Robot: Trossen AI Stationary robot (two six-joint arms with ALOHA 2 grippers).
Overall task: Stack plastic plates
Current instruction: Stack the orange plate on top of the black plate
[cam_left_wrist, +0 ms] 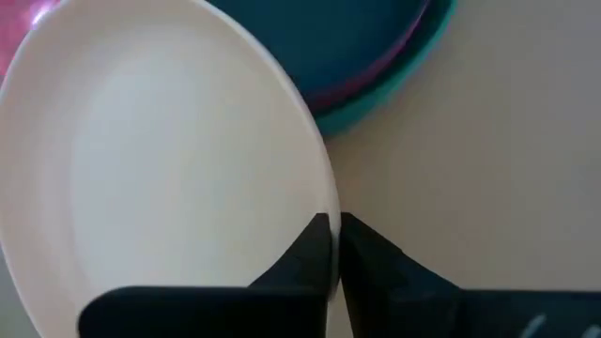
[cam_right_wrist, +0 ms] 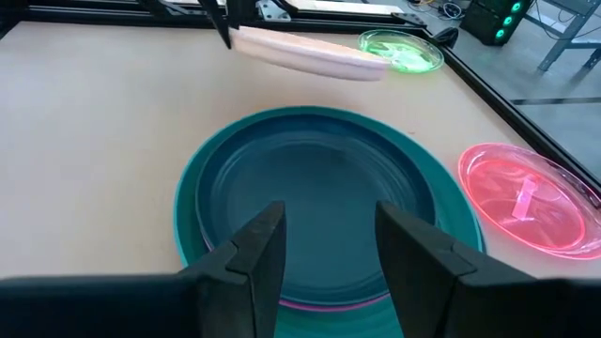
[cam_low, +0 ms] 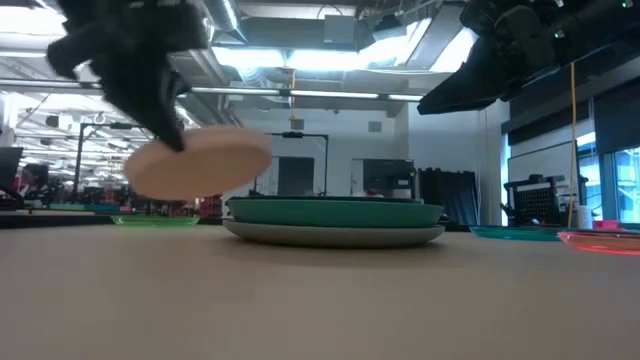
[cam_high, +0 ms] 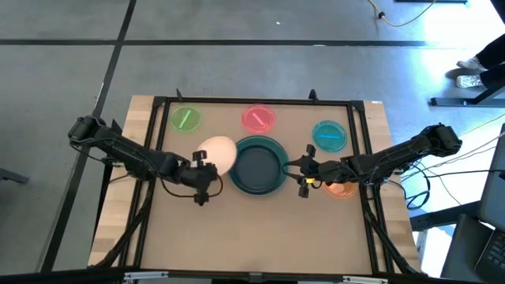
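A stack of large plates (cam_high: 259, 166) stands at mid-table, dark slate on top, with magenta and teal rims showing below it (cam_left_wrist: 376, 66). In the low view a grey plate is the stack's bottom (cam_low: 335, 234). My left gripper (cam_high: 200, 170) is shut on a small white plate (cam_high: 217, 152), which hangs in the air just left of the stack (cam_low: 198, 165). My right gripper (cam_right_wrist: 329, 249) is open and touches nothing; it hovers at the stack's right edge (cam_high: 304, 175). Small green (cam_high: 185, 118), pink (cam_high: 259, 118) and teal-blue (cam_high: 329, 134) plates lie flat along the far side. An orange one (cam_high: 341, 188) lies under the right arm. My left gripper pinches the white plate's rim (cam_left_wrist: 324, 202) between its two fingers, on the plate's near side. The fingers (cam_left_wrist: 315, 253) come slanting down from the table's near left. The plate is lifted clear of the table and plainly tilted.
A black frame (cam_high: 158, 101) runs around the work surface. The near half of the table (cam_high: 252, 237) holds no objects. Beyond the table lies a room with equipment and cables on the floor.
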